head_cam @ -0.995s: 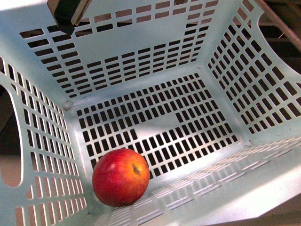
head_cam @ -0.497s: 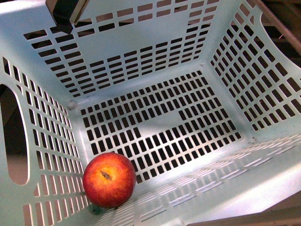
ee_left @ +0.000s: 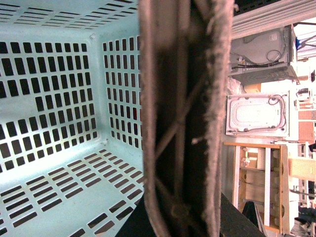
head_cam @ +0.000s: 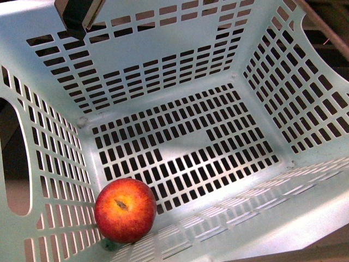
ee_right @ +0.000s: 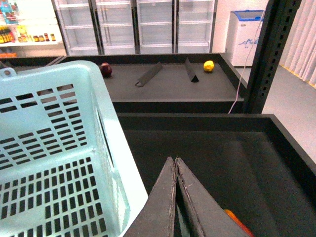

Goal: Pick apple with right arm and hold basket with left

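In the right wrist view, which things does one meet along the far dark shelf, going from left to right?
dark red fruit → long slanted divider → triangular divider → yellow fruit

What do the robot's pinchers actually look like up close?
The left gripper has a broad brown finger, hollow with criss-cross ribs and fuzzy edges. The right gripper has two dark grey-brown fingers tapering to narrow tips.
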Robot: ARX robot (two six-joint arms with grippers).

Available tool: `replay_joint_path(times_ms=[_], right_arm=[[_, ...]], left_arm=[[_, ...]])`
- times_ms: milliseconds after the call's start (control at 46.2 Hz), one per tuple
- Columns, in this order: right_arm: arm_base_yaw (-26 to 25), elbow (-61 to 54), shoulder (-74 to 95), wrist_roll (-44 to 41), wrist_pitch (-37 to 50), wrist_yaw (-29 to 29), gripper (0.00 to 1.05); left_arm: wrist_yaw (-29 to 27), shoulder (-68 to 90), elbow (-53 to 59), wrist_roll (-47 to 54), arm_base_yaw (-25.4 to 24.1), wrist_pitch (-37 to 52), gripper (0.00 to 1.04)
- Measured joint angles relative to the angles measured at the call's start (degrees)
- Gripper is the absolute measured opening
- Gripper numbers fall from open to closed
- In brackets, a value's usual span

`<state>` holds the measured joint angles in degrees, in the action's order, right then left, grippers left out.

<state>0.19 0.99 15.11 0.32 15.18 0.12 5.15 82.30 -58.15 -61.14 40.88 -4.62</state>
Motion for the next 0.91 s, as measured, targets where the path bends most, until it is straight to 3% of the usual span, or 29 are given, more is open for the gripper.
replay_joint_path(times_ms=[324, 433, 606, 844, 908], right_arm=[[0.00, 0.00, -4.90, -0.02, -4.94, 0.00, 0.02], [0.00, 0.02, -12.92, -0.02, -14.36, 0.00, 0.02], [0.00, 0.02, -14.60, -0.02, -15.02, 0.00, 0.02], [0.00, 0.02, -14.75, -0.09, -15.08, 0.00, 0.41], [0.00, 0.02, -14.75, -0.11, -15.08, 0.02, 0.57]], left_arm=[[-0.02, 0.00, 0.00, 0.02, 0.00, 0.00, 0.06], [-0.02, 0.00, 0.00, 0.02, 0.00, 0.00, 0.06], [-0.13, -0.02, 0.00, 0.11, 0.00, 0.00, 0.06], [-0.07, 0.00, 0.00, -0.02, 0.00, 0.00, 0.06], [-0.07, 0.00, 0.00, -0.02, 0.00, 0.00, 0.06]])
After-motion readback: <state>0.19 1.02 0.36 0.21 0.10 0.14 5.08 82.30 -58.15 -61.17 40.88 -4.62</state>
